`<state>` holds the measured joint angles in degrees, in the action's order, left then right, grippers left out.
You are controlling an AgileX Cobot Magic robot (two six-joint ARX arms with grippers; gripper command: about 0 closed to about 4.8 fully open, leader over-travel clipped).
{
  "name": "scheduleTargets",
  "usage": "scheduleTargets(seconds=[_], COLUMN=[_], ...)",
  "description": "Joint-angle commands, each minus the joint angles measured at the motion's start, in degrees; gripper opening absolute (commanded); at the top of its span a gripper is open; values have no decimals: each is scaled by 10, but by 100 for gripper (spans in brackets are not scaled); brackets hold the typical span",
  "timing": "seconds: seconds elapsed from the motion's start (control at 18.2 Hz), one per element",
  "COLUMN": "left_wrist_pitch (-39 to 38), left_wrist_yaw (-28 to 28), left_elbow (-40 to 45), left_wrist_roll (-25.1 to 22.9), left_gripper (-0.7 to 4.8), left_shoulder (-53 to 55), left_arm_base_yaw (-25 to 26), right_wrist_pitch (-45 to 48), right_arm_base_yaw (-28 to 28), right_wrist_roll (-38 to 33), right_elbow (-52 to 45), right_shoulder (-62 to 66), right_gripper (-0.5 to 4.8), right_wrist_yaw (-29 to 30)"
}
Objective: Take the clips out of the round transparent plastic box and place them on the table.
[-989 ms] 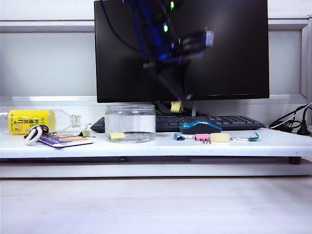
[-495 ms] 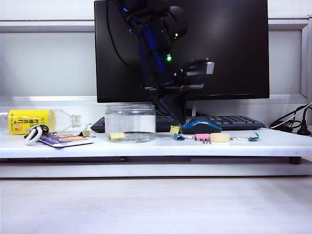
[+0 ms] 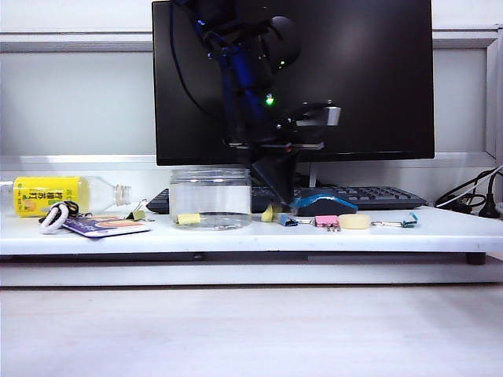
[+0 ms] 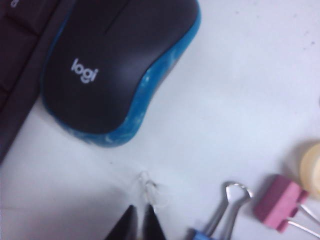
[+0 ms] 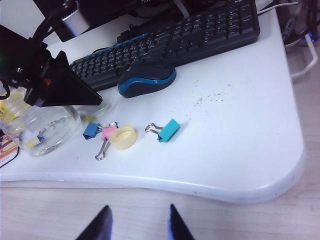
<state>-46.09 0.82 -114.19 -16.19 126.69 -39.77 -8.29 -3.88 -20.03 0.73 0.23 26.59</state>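
Backdrop: pale grey wall panel (image 3: 78, 102) with horizontal trim strips.
Foreground: pale wood-grain surface (image 3: 251, 330), lower than the white board.
Furniture: large black monitor (image 3: 369, 78), switched off.
Light: even, soft.

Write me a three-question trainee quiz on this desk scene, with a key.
1. True or false: in the exterior view, the round transparent plastic box stands upright to the left of the mouse.
2. Which gripper is down between the box and the mouse, and where is the other?
3. In the exterior view, the clip furthest right on the table is: A blue, B pink, C teal.

Key
1. True.
2. The left gripper; the right gripper hangs open off the table's front edge, over the wood-grain surface.
3. C, the teal clip.
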Motion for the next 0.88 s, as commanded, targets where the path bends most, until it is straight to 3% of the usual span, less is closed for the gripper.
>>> scheduleTargets(seconds=[0.05,0.11,0.33,0.55,0.71,0.88], left_wrist_pitch=[-4,-6,-63,-163,-275,-361], left_wrist_yaw=[-2,-2,-2,-10,-42,-47], left_elbow=[-2,-2,-43,-162,-248,-271], left_wrist_roll=[2,3,3,9,46,58], left_gripper=[64,96,103,103,103,103], left_shoulder=[-3,-3,-4,-17,-32,-31], left_arm_base_yaw=[1,1,0,1,3,15], right_wrist_pitch=[4,4,4,4,4,4], right_arm_base_yaw=[0,0,0,0,0,0], right_wrist_roll=[2,2,2,2,2,2], right_elbow=[2,2,2,2,2,2], right_shoulder=[-1,-1,-1,-1,-1,-1], right_gripper=[148,148,148,148,148,148], right_wrist_yaw=[-1,-1,-1,-1,-1,-1])
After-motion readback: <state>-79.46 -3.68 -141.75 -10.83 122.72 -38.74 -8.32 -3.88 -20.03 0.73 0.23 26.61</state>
